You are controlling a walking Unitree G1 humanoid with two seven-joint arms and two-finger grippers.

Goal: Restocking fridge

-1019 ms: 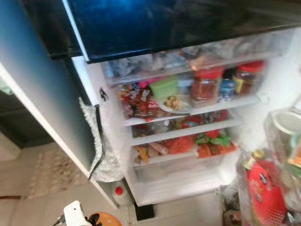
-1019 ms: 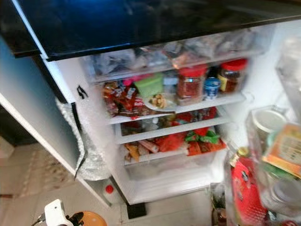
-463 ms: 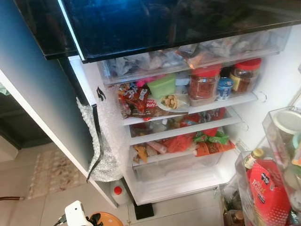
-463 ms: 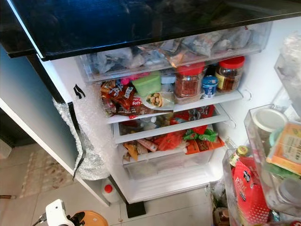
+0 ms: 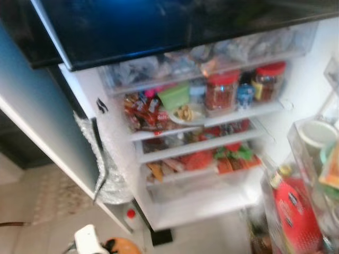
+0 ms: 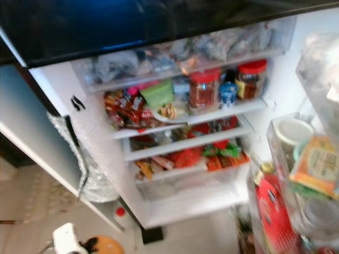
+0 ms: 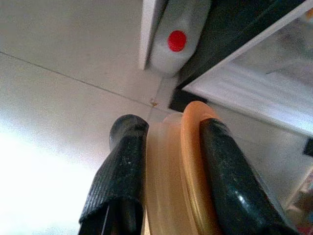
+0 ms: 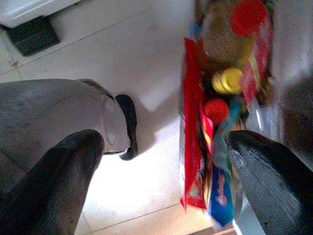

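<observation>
Left gripper (image 7: 168, 147) hangs low over floor (image 7: 58, 88), fingers (image 7: 124, 161) clamped on an orange-rimmed translucent container (image 7: 188, 161), w/ a white red-capped jug (image 7: 176, 36) on floor by fridge's bottom-left corner. Fridge (image 5: 114, 143) stands open: snack packets (image 5: 142, 110) at left edge of upper shelf, green tub (image 5: 175, 96) mid-shelf, two red-lidded jars (image 5: 221, 91) toward right edge. Door racks at right carry a red packet (image 5: 294, 211). Right gripper (image 8: 156, 161) over floor, fingers spread wide, holding nothing; bagged groceries (image 8: 220, 122) just beside.
</observation>
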